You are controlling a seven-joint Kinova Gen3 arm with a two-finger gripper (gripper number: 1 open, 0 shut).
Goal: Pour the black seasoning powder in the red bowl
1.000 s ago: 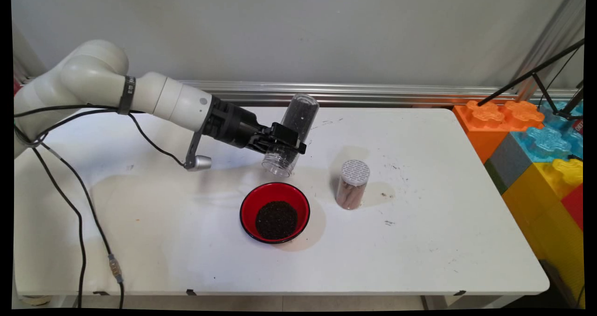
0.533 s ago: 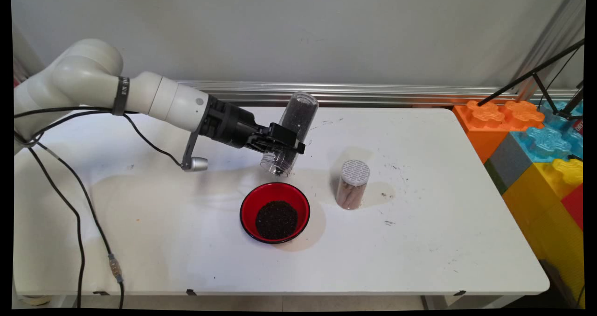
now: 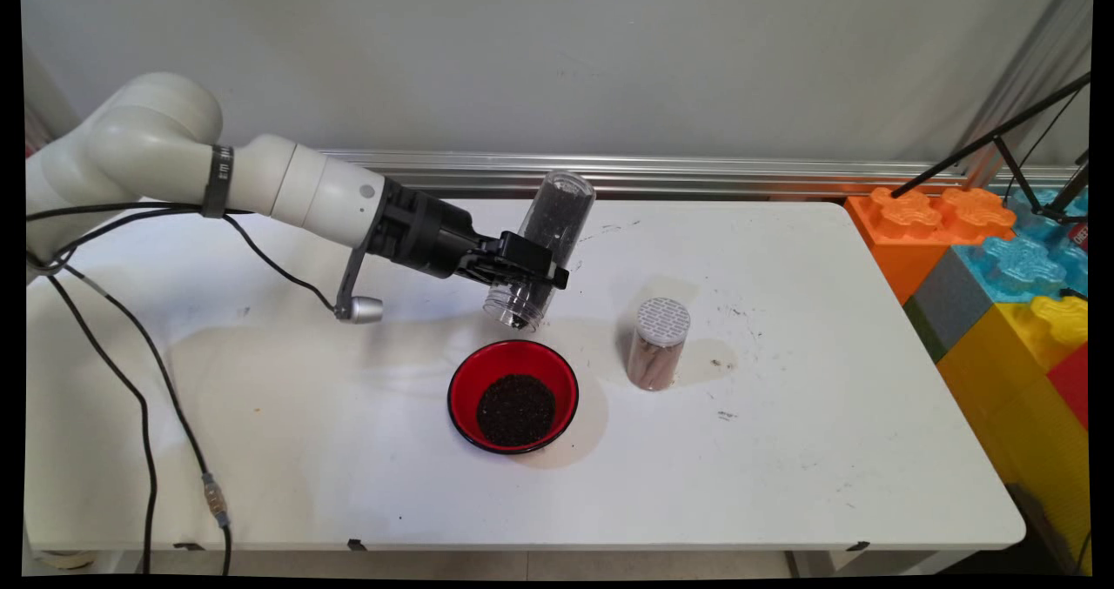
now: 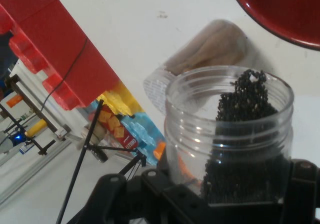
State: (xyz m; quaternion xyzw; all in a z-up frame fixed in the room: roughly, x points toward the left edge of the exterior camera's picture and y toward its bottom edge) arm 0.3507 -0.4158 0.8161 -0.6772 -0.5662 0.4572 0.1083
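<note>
Main view is showing the black hand (image 3: 522, 269) pinching a clear plastic jar (image 3: 541, 245) around its lower body, just above the threaded neck. The jar is hanging tipped, its open mouth pointing down and toward the near side, its closed end raised toward the wall. It is hovering above the desk (image 3: 827, 450), just behind the far rim of a red bowl (image 3: 461, 389) and not touching it. Dark granules (image 3: 515, 410) are lying in a heap in the bowl's bottom. To the right of the bowl, a second jar (image 3: 658, 345) with a white perforated lid is standing upright, holding something brown.

Hand view is looking along the jar (image 4: 230, 134) toward its mouth: dark granules (image 4: 240, 114) are clinging along one side of the inner wall, right up to the lip, with the bowl's red rim (image 4: 280, 14) at the top right corner.

The jar is looking light, stiff and smooth-walled, so I would judge it apt to slip or twist in a loose pinch. The straight wall beside the neck, where the hand is gripping it, seems the soundest place to hold. Its loose contents are likely to shift as it tilts.
</note>
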